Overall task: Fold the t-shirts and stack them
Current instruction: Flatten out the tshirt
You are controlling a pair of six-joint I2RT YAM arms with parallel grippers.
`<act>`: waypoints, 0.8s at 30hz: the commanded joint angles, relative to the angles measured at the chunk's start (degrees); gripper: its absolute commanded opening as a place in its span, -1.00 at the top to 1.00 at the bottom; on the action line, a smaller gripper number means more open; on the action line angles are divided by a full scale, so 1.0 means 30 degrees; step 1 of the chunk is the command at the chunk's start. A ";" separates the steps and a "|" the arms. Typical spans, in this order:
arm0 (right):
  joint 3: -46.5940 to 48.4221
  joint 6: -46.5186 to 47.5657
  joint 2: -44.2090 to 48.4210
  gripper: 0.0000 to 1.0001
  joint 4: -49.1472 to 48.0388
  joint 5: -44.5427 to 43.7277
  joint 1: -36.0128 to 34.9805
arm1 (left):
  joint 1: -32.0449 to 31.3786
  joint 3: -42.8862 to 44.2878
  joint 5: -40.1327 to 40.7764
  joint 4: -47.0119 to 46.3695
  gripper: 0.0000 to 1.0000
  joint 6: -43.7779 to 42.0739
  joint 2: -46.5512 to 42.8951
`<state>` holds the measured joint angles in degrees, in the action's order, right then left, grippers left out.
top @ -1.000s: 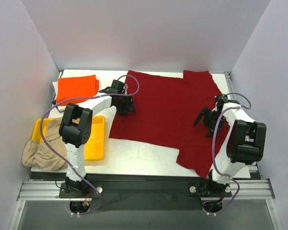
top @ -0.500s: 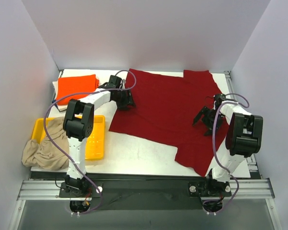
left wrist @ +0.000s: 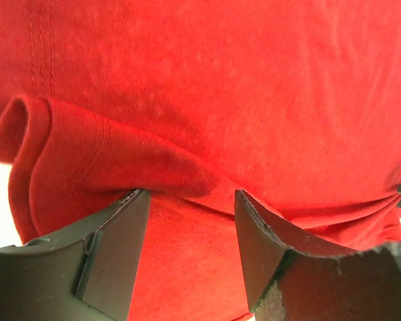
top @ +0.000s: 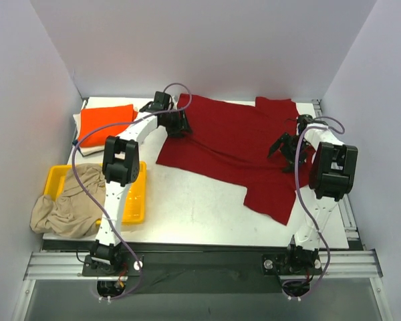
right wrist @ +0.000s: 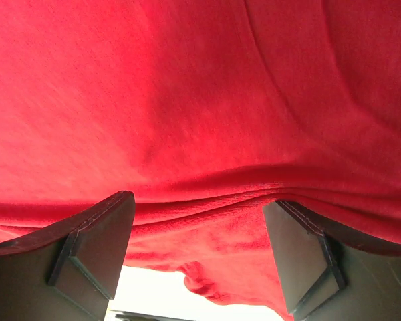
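A dark red t-shirt (top: pixel 230 144) lies spread over the back and right of the table, with its near right part reaching toward the front edge. My left gripper (top: pixel 176 124) is down on its far left edge. In the left wrist view the gripper (left wrist: pixel 190 204) is open, with a fold of red cloth (left wrist: pixel 120 160) lying ahead of the fingertips. My right gripper (top: pixel 289 148) is on the shirt's right side. In the right wrist view it (right wrist: pixel 200 210) is open wide over wrinkled red cloth (right wrist: pixel 207 120). A folded orange t-shirt (top: pixel 107 122) lies at the back left. A crumpled beige t-shirt (top: pixel 67 204) hangs over the tray.
A yellow plastic tray (top: pixel 132 195) sits at the front left with the beige shirt partly in it. A pale cloth edge (top: pixel 80 144) shows under the orange shirt. Bare white table (top: pixel 194 214) lies in front of the red shirt. Walls close in at the back, left and right.
Both grippers have moved toward the back of the table. The red shirt's near left edge has slid back with them, baring more table in front.
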<state>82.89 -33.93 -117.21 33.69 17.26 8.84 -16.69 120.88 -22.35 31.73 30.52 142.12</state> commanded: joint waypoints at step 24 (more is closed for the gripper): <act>0.3690 0.0441 0.0861 -0.58 0.0810 0.1279 -0.0486 | 0.0494 -0.8790 0.6219 0.0351 0.05 -0.2381 -0.9991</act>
<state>95.07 -34.00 -121.54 34.30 20.05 8.12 -15.84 99.88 -7.53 32.01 24.73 112.64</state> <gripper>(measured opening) 0.791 0.502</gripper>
